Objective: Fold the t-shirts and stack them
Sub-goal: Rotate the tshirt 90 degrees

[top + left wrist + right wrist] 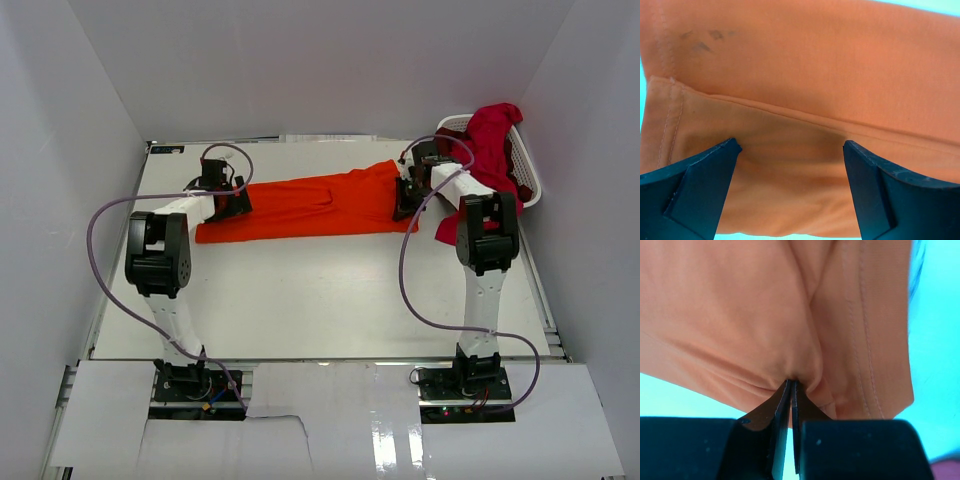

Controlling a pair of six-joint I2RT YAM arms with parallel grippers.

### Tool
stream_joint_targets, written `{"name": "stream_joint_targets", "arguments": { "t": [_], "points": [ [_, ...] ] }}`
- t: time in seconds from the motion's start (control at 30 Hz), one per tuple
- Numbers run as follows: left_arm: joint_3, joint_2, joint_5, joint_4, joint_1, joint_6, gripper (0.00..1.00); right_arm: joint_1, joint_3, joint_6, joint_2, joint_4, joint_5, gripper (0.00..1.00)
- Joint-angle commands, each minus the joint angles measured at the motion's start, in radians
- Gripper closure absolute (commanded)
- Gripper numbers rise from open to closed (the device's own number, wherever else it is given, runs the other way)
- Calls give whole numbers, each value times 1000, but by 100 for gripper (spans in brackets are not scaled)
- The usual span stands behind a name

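While the orange t-shirt (320, 205) lies stretched from left to right across the far half of the surface (330, 300), apparently already folded into a long band, I record the following.

Right end: my right fingers (776, 410) are closed tight on a small pinch of the orange cloth, just beside a stitched hem. The fabric puckers into the pinch.

Left end: my left fingers (700, 190) are spread as wide as they go and hold nothing. A hem and a layered edge of the shirt lie between them. Whether the tips touch the cloth, I cannot tell.

The red t-shirts (495, 140) hang over the white laundry basket (455, 123) at the far right, not yet folded.

Assessment: the step in hand appears to be securing both ends for the next fold. To do it well, I should lower the left fingers until every layer sits between them, then close just inside the hem rather than on its edge, where cloth slips out. Both ends should rise together and travel level, so the band neither twists nor drags. The right pinch is small, so a hard pull may free it. I should keep tension light.
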Motion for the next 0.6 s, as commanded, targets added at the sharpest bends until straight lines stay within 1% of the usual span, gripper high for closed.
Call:
{"name": "stream_joint_targets", "arguments": {
  "t": [0.0, 0.13, 0.23, 0.43, 0.57],
  "points": [
    [-108, -98, -23, -113, 14, -100, 2, -14, 56, -9, 69, -15, 55, 89],
    [-213, -187, -10, -124, 9, -166, 2, -14, 126, -8, 109, 0, 38, 89],
    [-289, -252, 30, -134, -1, -212, 2, -14, 159, -2, 143, 19, 18, 89],
    [-403, -372, 86, -153, -66, -287, 2, -14, 245, 27, 207, 54, -40, 89],
    [-464, -414, 86, -159, -119, -321, 2, -14, 284, 63, 244, 120, -132, 89]
  ]
}}
